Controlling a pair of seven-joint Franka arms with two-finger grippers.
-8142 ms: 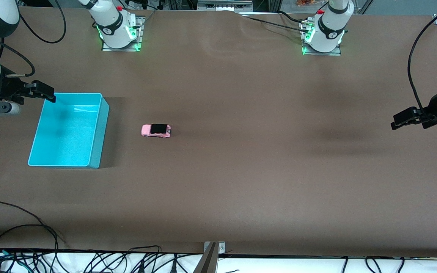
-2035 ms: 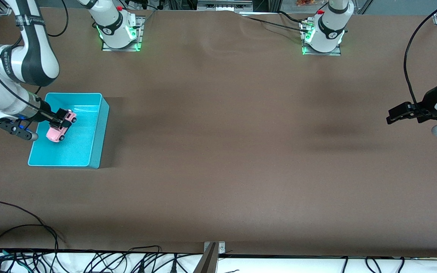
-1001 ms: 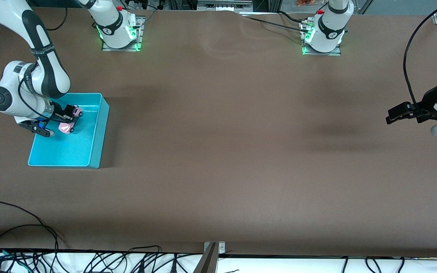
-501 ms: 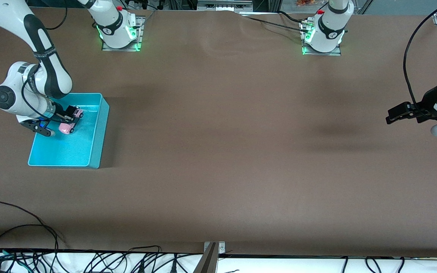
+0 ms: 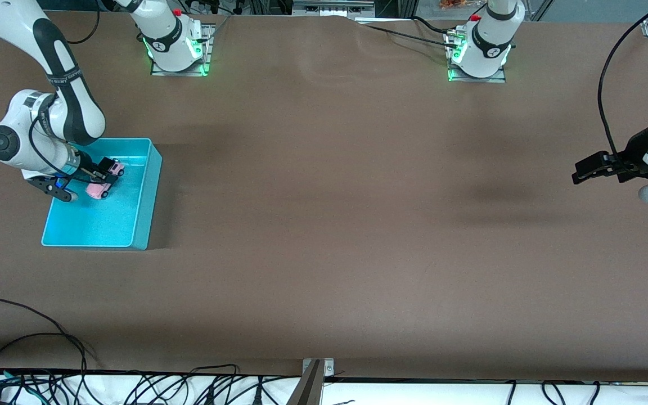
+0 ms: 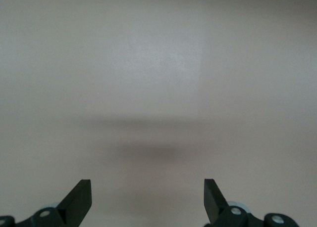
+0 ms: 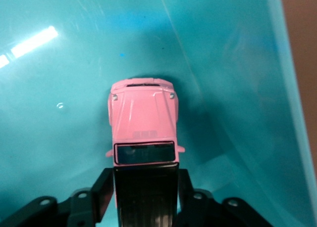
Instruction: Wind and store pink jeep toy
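Note:
The pink jeep toy (image 5: 102, 184) is inside the cyan bin (image 5: 150, 185), in the part toward the robots' bases, level on its wheels on the bin's floor. My right gripper (image 5: 100, 173) reaches into the bin and is opening around the jeep. In the right wrist view its fingers (image 7: 101, 187) sit loosely at both sides of the jeep's (image 7: 143, 120) black-roofed rear, with the bin's (image 7: 237, 88) floor just under the nose. My left gripper (image 5: 580, 173) waits open over the table at the left arm's end. In the left wrist view the left gripper (image 6: 147, 200) holds nothing.
The brown table cover (image 5: 329, 225) stretches between the bin and the left arm. The two arm bases (image 5: 175, 48) (image 5: 478, 53) stand along the edge farthest from the front camera. Loose cables (image 5: 133, 388) lie along the nearest edge.
The jeep, once on the table beside the bin, was carried into the bin by my right gripper. Over the last second it barely shifted. The left arm stayed put.

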